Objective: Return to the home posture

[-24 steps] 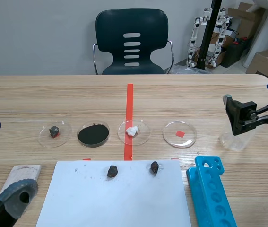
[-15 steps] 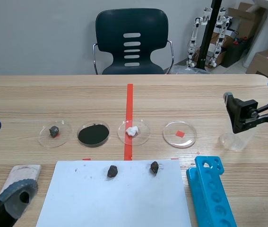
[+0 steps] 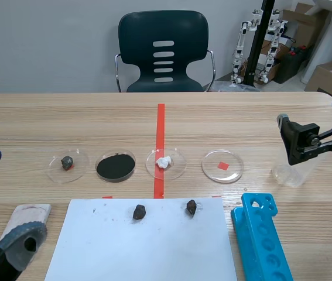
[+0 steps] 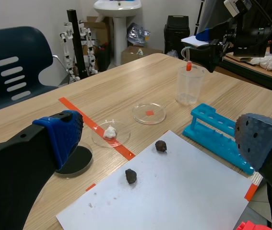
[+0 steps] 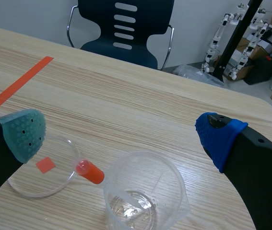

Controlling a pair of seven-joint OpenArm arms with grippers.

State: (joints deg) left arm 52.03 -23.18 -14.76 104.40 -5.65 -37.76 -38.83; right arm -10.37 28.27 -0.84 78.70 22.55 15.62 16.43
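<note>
The left claw (image 4: 160, 135) is hanging low over the near left part of the surface (image 3: 224, 123), its fingers spread wide and gripping nothing. The right claw (image 5: 120, 133) is hovering at the right edge, also gaping wide and empty. Below it, between its fingers, a clear beaker (image 5: 145, 194) is holding a dropper (image 5: 90, 172) with an orange-red bulb. Left of the beaker, four petri dishes (image 3: 177, 168) are lying in a row. Nearer, a white sheet (image 3: 142, 249) is bearing two dark lumps (image 3: 139, 212), and a blue tube rack (image 3: 262, 237) is lying just right of it.
</note>
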